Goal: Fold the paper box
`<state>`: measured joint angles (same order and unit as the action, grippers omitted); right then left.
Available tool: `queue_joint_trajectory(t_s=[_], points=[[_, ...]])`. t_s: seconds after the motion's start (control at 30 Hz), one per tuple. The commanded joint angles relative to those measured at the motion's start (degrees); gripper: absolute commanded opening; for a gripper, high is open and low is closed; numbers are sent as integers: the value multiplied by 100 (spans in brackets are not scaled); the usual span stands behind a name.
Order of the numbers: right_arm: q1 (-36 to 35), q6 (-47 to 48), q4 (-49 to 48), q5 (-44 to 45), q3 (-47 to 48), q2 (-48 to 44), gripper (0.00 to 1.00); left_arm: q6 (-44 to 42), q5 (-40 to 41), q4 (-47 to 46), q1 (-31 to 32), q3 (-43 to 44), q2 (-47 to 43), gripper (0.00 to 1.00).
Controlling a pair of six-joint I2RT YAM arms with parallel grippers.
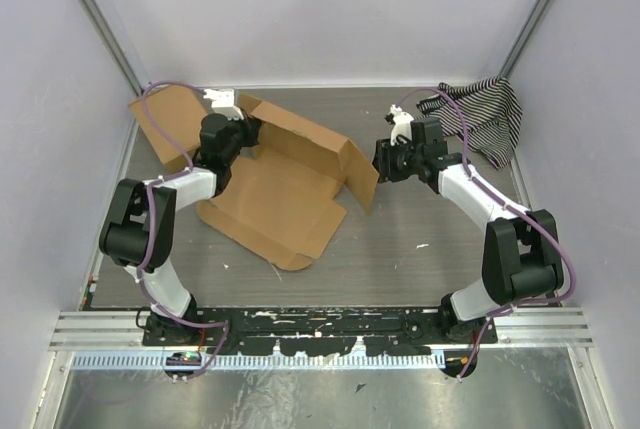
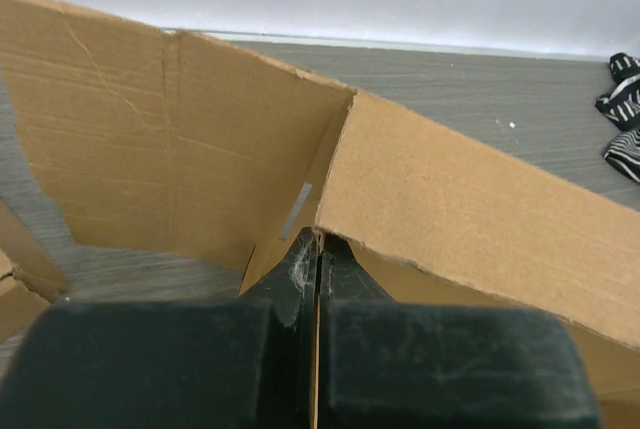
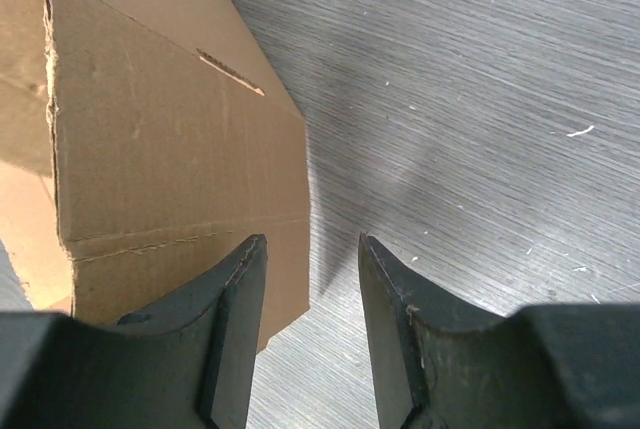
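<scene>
The paper box [image 1: 285, 194] is a brown die-cut cardboard piece lying left of centre, its rear panel and right flap raised. My left gripper [image 1: 240, 144] is shut on the box's rear left wall; in the left wrist view its tips [image 2: 318, 244] pinch a thin cardboard edge, with the raised panels [image 2: 460, 209] ahead. My right gripper [image 1: 384, 161] is open and empty, just right of the raised right flap [image 1: 362, 174]. In the right wrist view its tips [image 3: 312, 244] hover over the table beside the flap [image 3: 170, 159].
The box's left flap lies at the back left behind the left arm. A black-and-white striped cloth [image 1: 490, 119] lies at the back right, also in the left wrist view [image 2: 622, 114]. White walls enclose the grey table [image 1: 430, 239].
</scene>
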<state>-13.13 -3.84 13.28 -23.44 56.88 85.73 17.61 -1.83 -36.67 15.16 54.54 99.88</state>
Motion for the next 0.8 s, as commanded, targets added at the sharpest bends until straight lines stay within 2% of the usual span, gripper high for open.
queue_joint_trajectory(t_s=[0.0,0.33,0.53,0.67,0.77], points=[[-31,86,-108,-429,92,-362,48,-93,103,-62,-18,-275,278,0],[-115,491,-577,-891,-565,-1119,55,68,40,-40,-19,-187,407,0],[-248,633,-634,-873,-413,-921,57,153,-79,201,-21,-44,397,0],[-294,787,-580,-912,-218,-681,71,182,-115,416,-18,75,381,0],[-321,878,-610,-880,-175,-602,96,182,-142,521,-21,109,353,0]])
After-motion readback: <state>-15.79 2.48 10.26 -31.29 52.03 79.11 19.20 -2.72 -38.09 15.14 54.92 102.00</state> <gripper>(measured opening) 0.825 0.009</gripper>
